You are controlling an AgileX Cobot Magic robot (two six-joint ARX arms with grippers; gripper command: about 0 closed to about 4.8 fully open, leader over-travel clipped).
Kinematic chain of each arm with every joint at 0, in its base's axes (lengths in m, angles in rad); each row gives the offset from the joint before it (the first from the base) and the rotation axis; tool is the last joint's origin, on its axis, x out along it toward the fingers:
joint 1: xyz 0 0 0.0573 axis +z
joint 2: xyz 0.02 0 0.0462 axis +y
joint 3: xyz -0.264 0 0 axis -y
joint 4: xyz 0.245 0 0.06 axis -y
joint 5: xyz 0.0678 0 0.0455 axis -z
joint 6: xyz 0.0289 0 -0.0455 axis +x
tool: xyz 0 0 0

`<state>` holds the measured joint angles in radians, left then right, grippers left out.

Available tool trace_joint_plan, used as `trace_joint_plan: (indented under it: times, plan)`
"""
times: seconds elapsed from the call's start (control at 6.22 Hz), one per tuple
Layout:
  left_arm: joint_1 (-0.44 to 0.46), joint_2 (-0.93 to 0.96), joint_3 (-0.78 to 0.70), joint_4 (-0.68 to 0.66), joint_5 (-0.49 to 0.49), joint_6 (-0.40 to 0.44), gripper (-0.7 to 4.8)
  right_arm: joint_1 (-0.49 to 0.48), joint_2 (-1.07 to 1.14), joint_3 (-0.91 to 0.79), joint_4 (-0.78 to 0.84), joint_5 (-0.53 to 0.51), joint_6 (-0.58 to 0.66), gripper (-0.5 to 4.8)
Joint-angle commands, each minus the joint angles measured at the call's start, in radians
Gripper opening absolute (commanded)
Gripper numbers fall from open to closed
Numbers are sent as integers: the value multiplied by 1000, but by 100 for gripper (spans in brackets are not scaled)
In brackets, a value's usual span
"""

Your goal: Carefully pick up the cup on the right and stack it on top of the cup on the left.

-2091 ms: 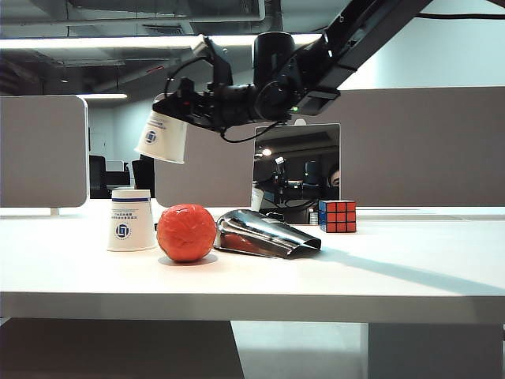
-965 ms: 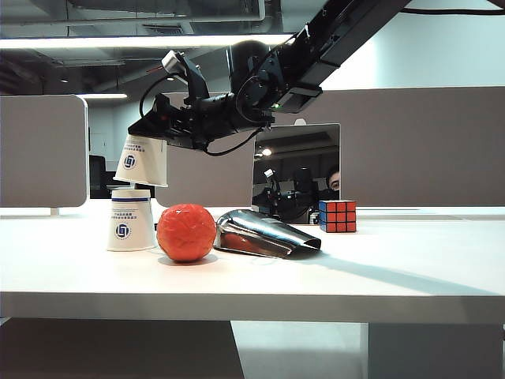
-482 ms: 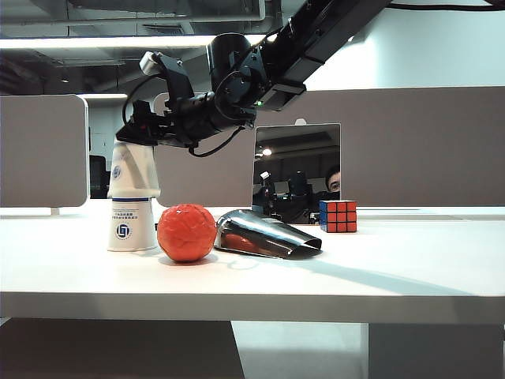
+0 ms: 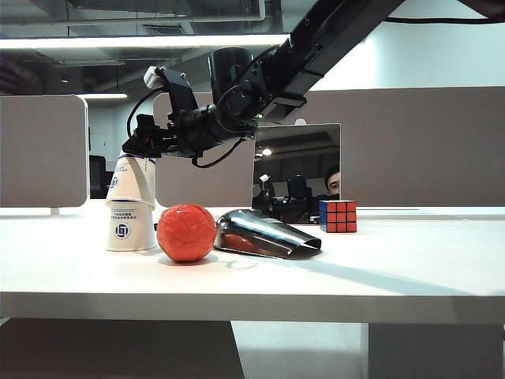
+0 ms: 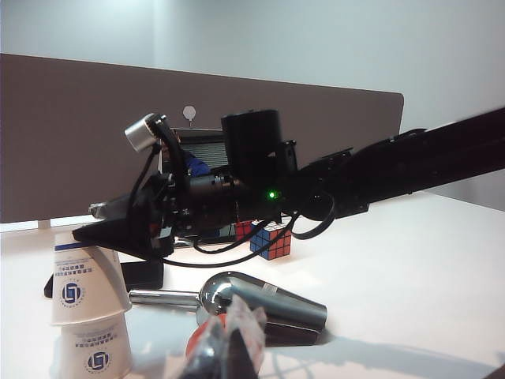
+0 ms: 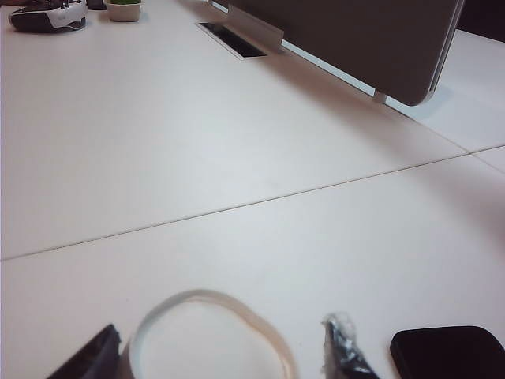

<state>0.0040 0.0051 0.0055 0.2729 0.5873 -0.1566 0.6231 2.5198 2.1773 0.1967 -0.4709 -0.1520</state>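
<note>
Exterior view | right hand [image 4: 136, 148] astride tilted upper cup [image 4: 131, 182] | on lower cup [image 4: 130, 227]

White table [image 4: 394, 276] carries lower cup [image 4: 130, 227], red ball [image 4: 186, 232], metal scoop [image 4: 267, 234], cube [image 4: 338, 215]

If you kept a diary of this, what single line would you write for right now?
phase: stacking | right gripper: open, over upper cup | upper cup: tilted on lower cup | left gripper: shut, empty | red ball: beside stack

Red ball [image 4: 186, 232] just beside stacked cups [image 4: 131, 205].
</note>
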Motion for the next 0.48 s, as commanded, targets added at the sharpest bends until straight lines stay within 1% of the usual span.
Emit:
trace_joint_plan:
  times: [0.16,0.32,0.48]
  plan:
    - [0,0,2,13,3,3,-5,8,-3,4,-47,-26,50,328]
    - [0,0,2,13,4,3,-5,14,-3,5,-60,-63,49,328]
    - [0,0,2,13,4,3,-5,20,-3,5,-64,-63,49,328]
